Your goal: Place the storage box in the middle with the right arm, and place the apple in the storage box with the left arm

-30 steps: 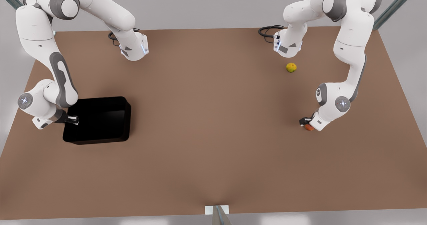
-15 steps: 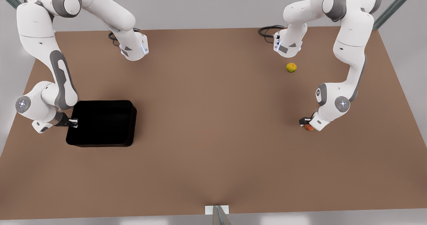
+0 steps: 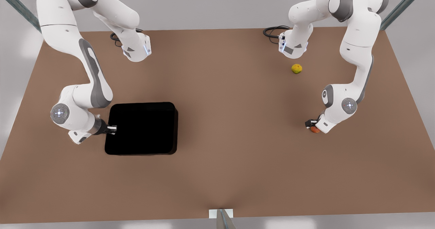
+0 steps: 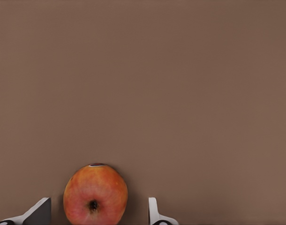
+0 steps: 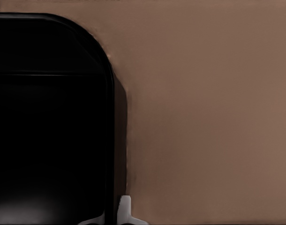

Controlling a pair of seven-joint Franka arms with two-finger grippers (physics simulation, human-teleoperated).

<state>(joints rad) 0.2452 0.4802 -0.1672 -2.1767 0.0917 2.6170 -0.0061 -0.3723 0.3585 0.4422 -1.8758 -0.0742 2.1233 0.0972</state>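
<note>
Right gripper [image 3: 114,129] clamped on the wall of the storage box [image 3: 141,128] at the side toward the front view's left, one of its fingers [image 5: 124,209] outside the rim, the other hidden inside. Storage box [image 5: 49,122] held up off the tabletop [image 3: 224,161], left of centre in the front view, nearer the near edge than the far one. Left gripper [image 3: 313,126] low over the apple [image 3: 315,129], right of centre in the front view. Fingers [image 4: 154,213] spread apart on either side of the apple [image 4: 95,194], a gap visible on both sides, not touching it. Apple resting on the tabletop [image 4: 180,93], dimple toward the wrist camera. Yellow-green fruit [image 3: 296,68] well apart from the apple, closer to the far edge, close to the base of the left arm [image 3: 353,52].
</note>
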